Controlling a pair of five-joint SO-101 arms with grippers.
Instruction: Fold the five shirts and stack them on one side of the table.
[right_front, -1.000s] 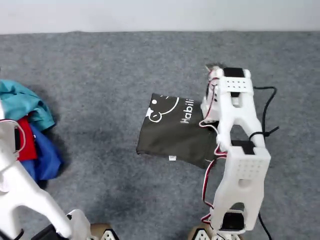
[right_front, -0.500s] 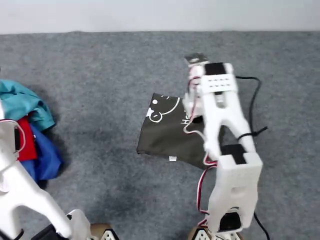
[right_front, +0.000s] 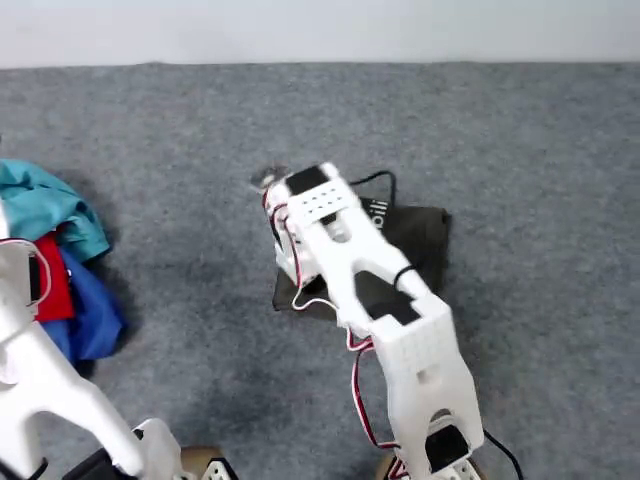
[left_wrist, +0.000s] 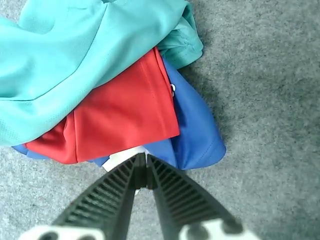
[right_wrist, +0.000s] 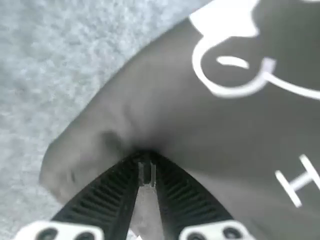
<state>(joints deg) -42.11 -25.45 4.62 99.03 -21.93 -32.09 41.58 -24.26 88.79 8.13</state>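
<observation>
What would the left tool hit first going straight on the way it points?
Probably the white fabric patch right off the tips of the left tool, then the blue shirt and red shirt just beyond. How far above them it hangs is unclear.

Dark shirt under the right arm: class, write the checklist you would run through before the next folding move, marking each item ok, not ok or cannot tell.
1. Right end effector grips the dark shirt: ok, shut on a puckered fold.
2. Dark shirt lies flat: not ok, bunched at the pinch.
3. Table beside the dark shirt free for folding: ok.
4. Left end effector clear of the dark shirt: ok, shut by the blue shirt.
5. Teal shirt, red shirt and blue shirt folded: not ok, heaped loosely.
6. All five shirts accounted for: cannot tell.
</observation>
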